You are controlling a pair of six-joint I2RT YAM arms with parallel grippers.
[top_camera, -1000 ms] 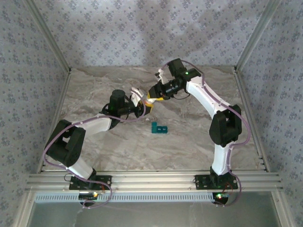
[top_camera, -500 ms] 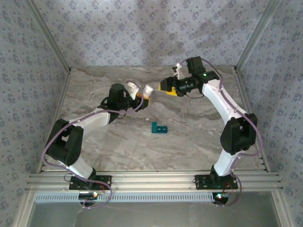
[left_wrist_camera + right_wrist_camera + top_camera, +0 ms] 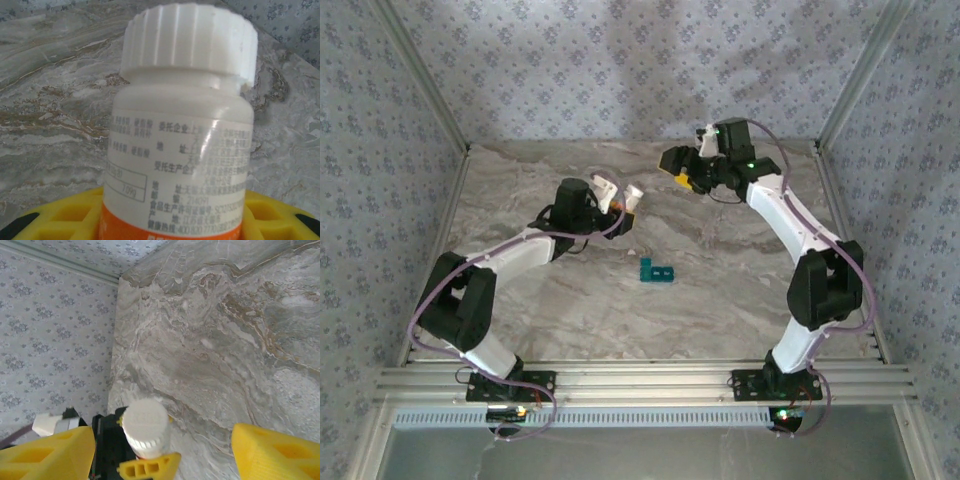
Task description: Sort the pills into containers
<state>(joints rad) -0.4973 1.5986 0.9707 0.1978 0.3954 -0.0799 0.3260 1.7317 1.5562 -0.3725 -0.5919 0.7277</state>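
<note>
Teal plastic marks the goal: the containers (image 3: 656, 271), a short strip of lidded compartments, lie alone on the marble table (image 3: 740, 290). At this size I cannot tell whether any lid is raised or whether anything is inside. No loose pills are visible around the strip. Beyond the strip and a little to its left, the left gripper (image 3: 618, 204) is clamped on a white pill bottle (image 3: 180, 140) with an orange band, lifted off the table. Its yellow fingers (image 3: 65, 215) press the lower body on both sides. The ribbed white cap (image 3: 189, 42) is on the bottle's neck and looks fully seated. Beyond the strip and to its right, just a little apart from the bottle, the right gripper (image 3: 680, 172) hangs above the table with its jaws spread and nothing between them; its own camera looks down on the top of the capped bottle. By my reading the task is at an early stage. The bottle is picked up, but it is unopened and nothing has been sorted. What seems left is getting the cap off, probably with the free right gripper, then bringing pills over to the strip and dropping them into its compartments.
</note>
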